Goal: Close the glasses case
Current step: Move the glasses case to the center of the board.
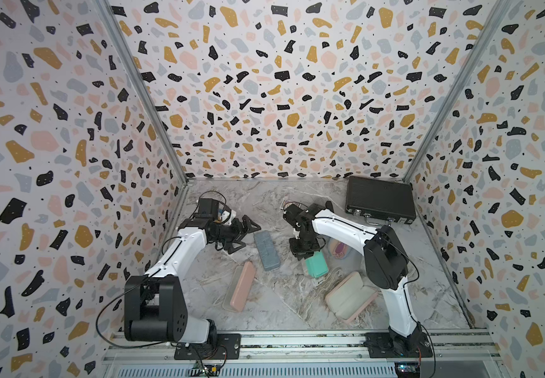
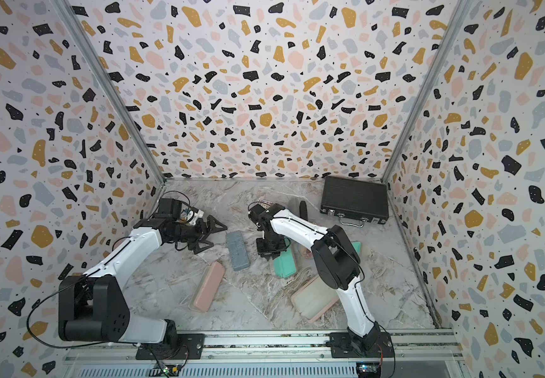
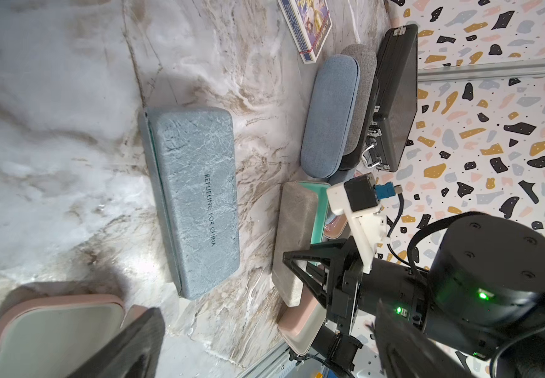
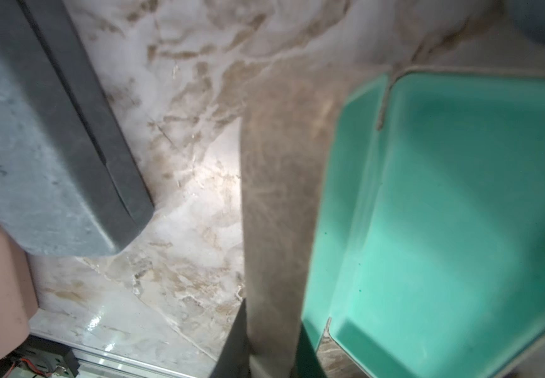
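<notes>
Top views both show the marble table (image 1: 264,196) boxed in by speckled walls (image 1: 68,131), with a black briefcase (image 1: 379,199) lying flat in the far right corner. Nearer the front on the right sits an open pink case (image 1: 351,299). Left of the middle lie an open pink case (image 1: 240,291) and a closed grey-blue case (image 1: 266,250), each with its long axis running far to near, tilted a little. The glasses case (image 1: 316,266), brownish marble outside and teal inside, sits just right of the grey-blue one, near the table's centre. In the left wrist view its long axis runs roughly parallel to the grey-blue case. Its lid (image 3: 292,242) stands raised, brown face toward that neighbour and teal lining turned the other way. The right gripper (image 4: 269,356) points down at it — fingers pinched onto the lid's upper edge. The left gripper (image 1: 250,236) hangs beside the grey-blue case's far end — fingers spread wide, holding nothing. A small card box (image 3: 307,26) lies farther back.
</notes>
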{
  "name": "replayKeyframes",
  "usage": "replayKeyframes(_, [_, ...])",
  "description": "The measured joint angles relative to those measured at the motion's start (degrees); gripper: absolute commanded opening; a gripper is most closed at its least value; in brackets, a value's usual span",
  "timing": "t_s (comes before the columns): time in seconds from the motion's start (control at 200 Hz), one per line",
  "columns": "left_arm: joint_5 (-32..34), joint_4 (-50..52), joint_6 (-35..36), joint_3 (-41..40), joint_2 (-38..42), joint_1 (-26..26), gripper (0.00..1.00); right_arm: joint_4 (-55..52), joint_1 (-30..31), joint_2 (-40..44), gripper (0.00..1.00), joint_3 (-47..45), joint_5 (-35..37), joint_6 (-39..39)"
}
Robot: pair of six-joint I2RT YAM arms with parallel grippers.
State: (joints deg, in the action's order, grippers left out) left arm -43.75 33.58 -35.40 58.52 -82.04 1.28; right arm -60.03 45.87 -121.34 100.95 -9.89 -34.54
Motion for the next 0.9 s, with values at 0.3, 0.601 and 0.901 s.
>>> replayKeyframes(0.3, [-0.2, -0.9, -0.2, -0.7, 0.0, 0.0, 0.99, 2.0, -0.2, -2.6, 0.37, 4.8, -1.4, -0.6])
replayKeyframes(0.601, [-0.2, -1.9, -0.7, -0.9, -0.7, 0.6, 0.94, 2.2, -0.1, -1.2, 0.48, 4.3, -1.2, -0.2])
replayKeyframes(0.901, [1.3, -2.9, -2.2, -0.2, -5.7, 6.7, 0.19, 2.0, -0.6, 15.5, 0.14, -3.0, 3.2, 0.5])
